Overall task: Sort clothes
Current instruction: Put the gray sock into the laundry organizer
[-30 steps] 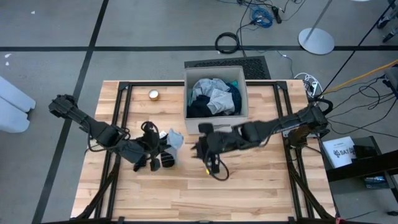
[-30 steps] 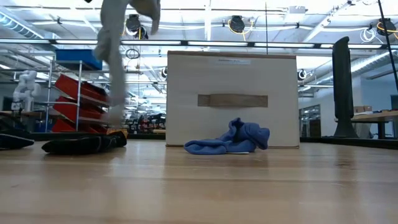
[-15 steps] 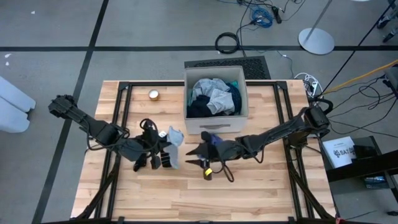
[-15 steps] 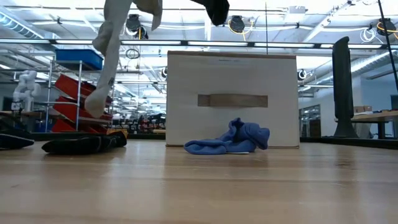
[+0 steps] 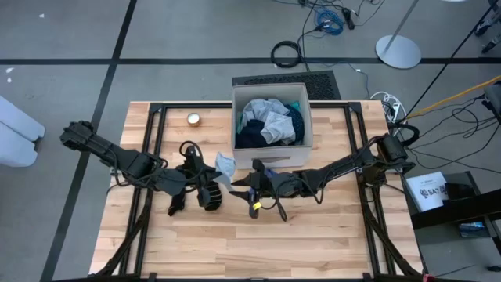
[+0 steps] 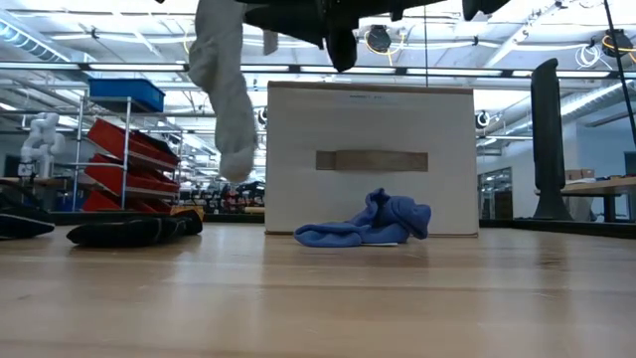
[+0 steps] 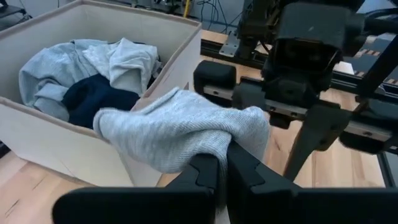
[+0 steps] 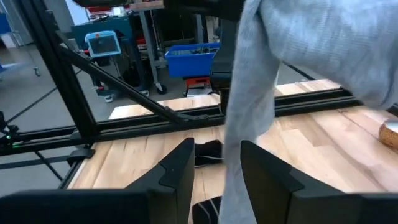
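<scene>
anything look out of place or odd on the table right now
A blue garment lies crumpled on the wooden table against the front of the beige box, outside it, while other clothes sit inside. Black socks lie loose farther left.

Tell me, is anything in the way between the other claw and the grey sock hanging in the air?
Nothing visible is. The left gripper is shut on the grey sock, lifted above the table. The right gripper is open with the sock hanging just ahead of its fingers, and no object shows between them.
</scene>
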